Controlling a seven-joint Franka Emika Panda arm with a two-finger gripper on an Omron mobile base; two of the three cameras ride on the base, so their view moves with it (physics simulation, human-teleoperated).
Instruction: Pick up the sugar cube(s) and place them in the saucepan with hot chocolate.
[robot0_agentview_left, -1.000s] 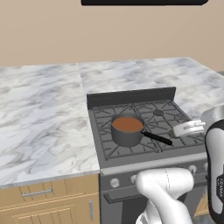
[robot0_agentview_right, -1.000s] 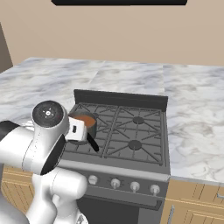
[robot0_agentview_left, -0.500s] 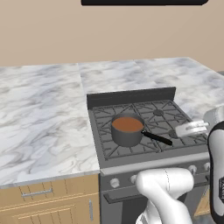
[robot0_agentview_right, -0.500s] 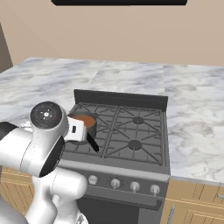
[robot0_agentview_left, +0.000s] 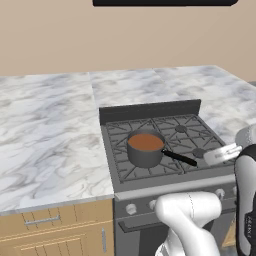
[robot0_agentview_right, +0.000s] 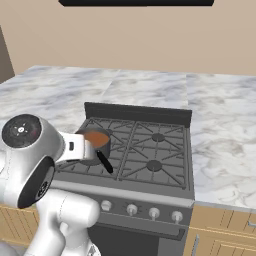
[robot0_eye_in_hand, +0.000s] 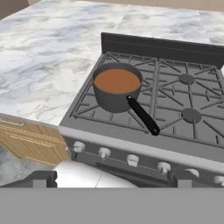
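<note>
Sitting on the stove's (robot0_agentview_left: 165, 150) front-left burner, saucepan (robot0_agentview_left: 145, 148) of reddish-brown liquid, black handle angled toward the knobs (robot0_eye_in_hand: 105, 152) — marble counter (robot0_agentview_left: 45, 130) alongside, gripper's opening and any hold cannot be told.

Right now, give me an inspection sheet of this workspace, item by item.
Surface: grey-veined marble counter on both sides of a black gas stove.
Job's things: saucepan with reddish-brown liquid stands upright on the stove's front left grate, black handle toward the knobs. Sugar cubes: nothing seen.
Clutter: nothing seen.
Gripper: dark fingertips at the bottom of the hand view, well short of the pan; open or shut cannot be told.
Cables: nothing seen.
Surroundings: beige wall, wooden drawers, dark hood edge above.
</note>
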